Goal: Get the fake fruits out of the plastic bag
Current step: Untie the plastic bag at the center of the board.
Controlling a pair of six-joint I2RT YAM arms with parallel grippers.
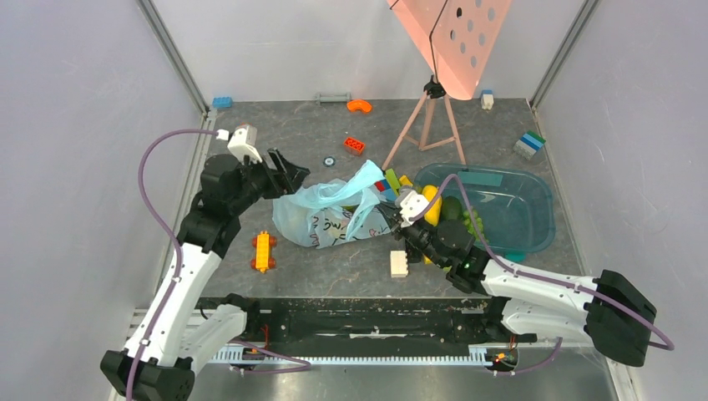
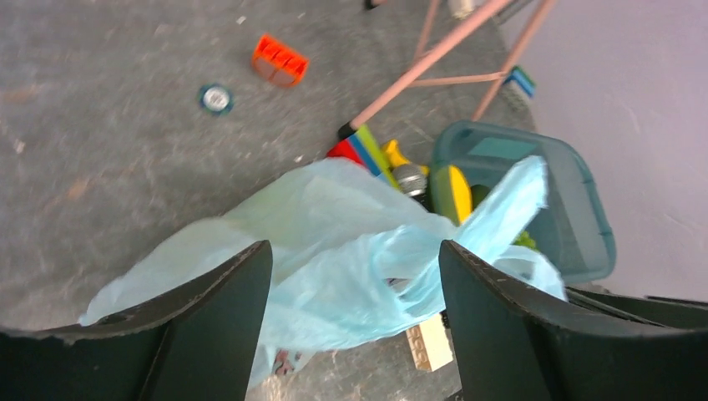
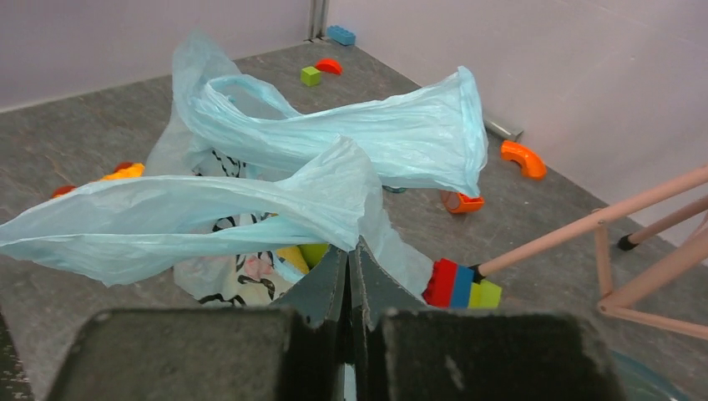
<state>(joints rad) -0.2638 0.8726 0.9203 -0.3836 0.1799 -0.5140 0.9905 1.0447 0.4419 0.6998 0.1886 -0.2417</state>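
Grey tabletop [image 1: 334, 134] is carrying the plastic bag [image 1: 326, 213] at mid-frame — right gripper [image 3: 347, 255] clamping its right edge, left gripper [image 2: 355, 251] hovering splayed above its left (fake fruits presumably hidden inside) — so spreading the mouth open seems next.

We see a dark grey table top [image 1: 334, 269] that looks like stone. Pale grey walls [image 1: 75, 125] stand on three sides, with metal posts [image 1: 173, 54] in the back corners. A pink board [image 1: 451, 42] on thin legs stands at the back.
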